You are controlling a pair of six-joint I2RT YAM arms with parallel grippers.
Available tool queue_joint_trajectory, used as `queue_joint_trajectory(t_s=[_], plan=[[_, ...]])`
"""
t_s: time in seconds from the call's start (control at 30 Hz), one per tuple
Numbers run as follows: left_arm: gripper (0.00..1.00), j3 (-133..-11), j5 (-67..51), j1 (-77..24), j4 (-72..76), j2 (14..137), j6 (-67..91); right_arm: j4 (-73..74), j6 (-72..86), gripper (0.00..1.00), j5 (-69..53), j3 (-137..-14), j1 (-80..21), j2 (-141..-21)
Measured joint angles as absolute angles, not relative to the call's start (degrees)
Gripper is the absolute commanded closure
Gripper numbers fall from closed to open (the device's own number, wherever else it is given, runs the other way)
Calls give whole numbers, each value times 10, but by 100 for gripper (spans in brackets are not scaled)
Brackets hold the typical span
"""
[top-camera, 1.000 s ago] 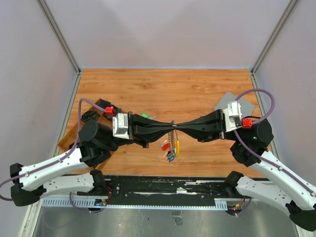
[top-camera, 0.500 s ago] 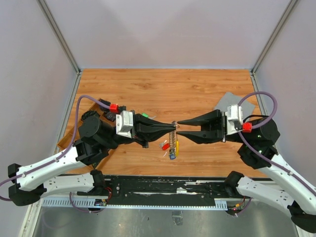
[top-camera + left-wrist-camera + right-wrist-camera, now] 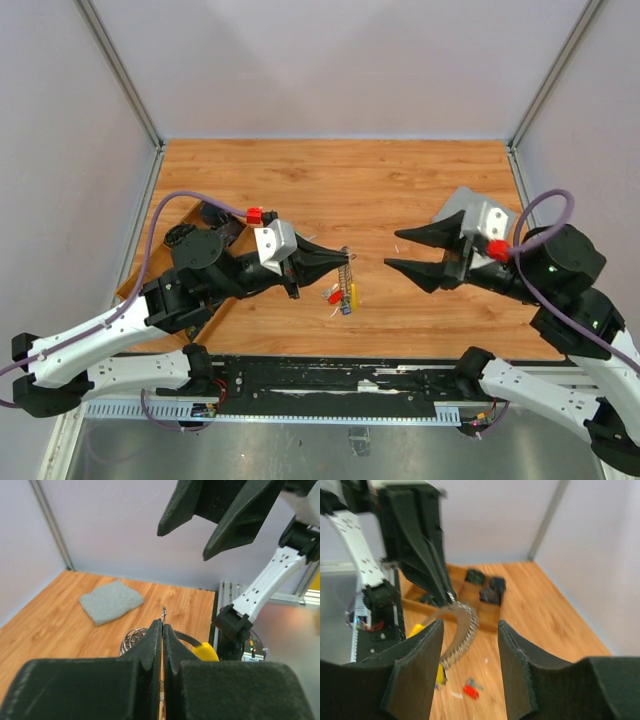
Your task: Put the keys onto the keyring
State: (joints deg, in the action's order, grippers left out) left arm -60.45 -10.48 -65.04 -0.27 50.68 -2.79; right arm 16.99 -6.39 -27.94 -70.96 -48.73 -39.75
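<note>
My left gripper (image 3: pixel 340 258) is shut on the top of the keyring (image 3: pixel 346 267), whose coiled silver chain hangs down from the closed tips. In the left wrist view a thin bit of the keyring (image 3: pixel 164 611) pokes out above my left gripper (image 3: pixel 163 626), with a yellow key head (image 3: pixel 205 651) just behind. Yellow and blue keys (image 3: pixel 349 299) dangle at the chain's lower end. A red-headed key (image 3: pixel 470 690) lies on the wood beneath. My right gripper (image 3: pixel 392 250) stands open and empty, a short way right of the ring. The right wrist view shows the keyring (image 3: pixel 465 627) ahead of my right gripper (image 3: pixel 470 627).
A wooden tray (image 3: pixel 148 270) holding dark parts sits at the left edge, behind the left arm. A grey cloth (image 3: pixel 111 601) lies at the right back, partly under the right wrist. Grey walls close in the table on three sides.
My right gripper has opened, let go of the keyring and drawn back to the right. My left gripper stayed shut on the ring and has dipped slightly, with its wrist turned a little.
</note>
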Motion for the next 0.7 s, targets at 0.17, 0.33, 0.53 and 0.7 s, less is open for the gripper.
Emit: queue_joint_trajectory(t_s=[0.17, 0.33, 0.53, 0.7], plan=[[99, -604, -48, -650, -54, 505, -28, 284, -39, 48, -158, -738, -487, -446], [99, -592, 5, -648, -102, 491, -24, 350, 17, 48, -70, -731, -485, -500], [99, -555, 29, -598, -149, 453, -1, 372, 93, 48, -47, -679, -432, -533], [99, -531, 32, -534, -173, 422, 16, 357, 116, 48, -50, -602, -393, -543]])
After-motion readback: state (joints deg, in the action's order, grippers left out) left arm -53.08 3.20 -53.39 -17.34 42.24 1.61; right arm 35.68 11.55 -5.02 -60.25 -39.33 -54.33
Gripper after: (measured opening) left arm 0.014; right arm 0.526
